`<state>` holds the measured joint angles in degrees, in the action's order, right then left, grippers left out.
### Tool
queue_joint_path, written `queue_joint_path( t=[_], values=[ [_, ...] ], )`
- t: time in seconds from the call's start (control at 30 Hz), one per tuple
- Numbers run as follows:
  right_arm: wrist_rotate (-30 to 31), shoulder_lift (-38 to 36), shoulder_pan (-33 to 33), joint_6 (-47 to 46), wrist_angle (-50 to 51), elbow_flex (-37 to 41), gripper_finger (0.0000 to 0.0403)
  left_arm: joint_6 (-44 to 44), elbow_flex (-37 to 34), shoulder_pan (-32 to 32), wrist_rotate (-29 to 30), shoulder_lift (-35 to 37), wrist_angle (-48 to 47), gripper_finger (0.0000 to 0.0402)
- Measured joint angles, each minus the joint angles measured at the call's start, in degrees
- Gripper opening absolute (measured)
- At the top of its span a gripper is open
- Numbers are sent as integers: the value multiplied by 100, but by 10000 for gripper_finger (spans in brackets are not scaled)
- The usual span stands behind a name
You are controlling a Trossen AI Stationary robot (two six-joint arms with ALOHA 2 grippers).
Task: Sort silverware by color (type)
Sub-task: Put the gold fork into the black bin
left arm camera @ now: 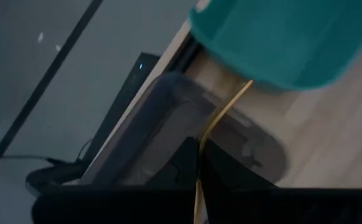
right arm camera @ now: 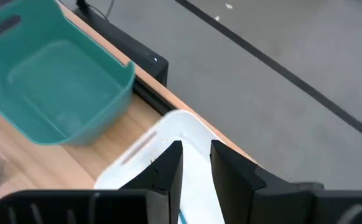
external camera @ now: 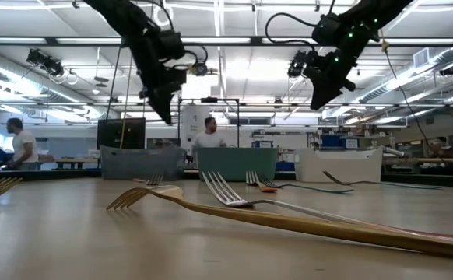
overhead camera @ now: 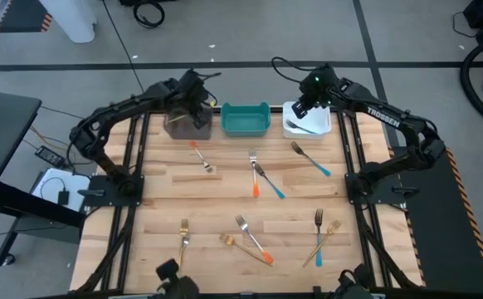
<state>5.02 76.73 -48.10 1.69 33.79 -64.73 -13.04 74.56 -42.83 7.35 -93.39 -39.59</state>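
The left end effector (overhead camera: 190,106) hangs over the grey bin (overhead camera: 175,126) at the counter's (overhead camera: 225,199) far left, its fingers (left arm camera: 221,163) pinched shut on a thin gold fork (left arm camera: 221,115) that slants out over that bin. Next along stands the teal bin (overhead camera: 246,119). Further right, the right end effector (overhead camera: 301,110) hovers above the white bin (overhead camera: 324,124), its fingers (right arm camera: 168,163) a narrow gap apart with nothing between them; a fork with a blue handle (overhead camera: 302,127) lies inside that bin. The remaining forks lie scattered on the counter: an orange-handled one (overhead camera: 202,156) near the grey bin, blue-handled and orange-handled ones mid-counter, gold ones toward the near edge.
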Motion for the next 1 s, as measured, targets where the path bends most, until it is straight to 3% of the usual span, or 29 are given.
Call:
queue_joint_path(
  t=[0.37,0.5,1.0],
  values=[
    [76,0,-144,-329,109,0,91,-109,0,-649,-162,-645,307,15],
    [320,0,-148,-363,121,0,91,-109,0,-662,-575,-757,379,15],
    [109,2,-150,-667,609,0,91,-110,0,-688,-581,-1221,667,22]
  ],
)
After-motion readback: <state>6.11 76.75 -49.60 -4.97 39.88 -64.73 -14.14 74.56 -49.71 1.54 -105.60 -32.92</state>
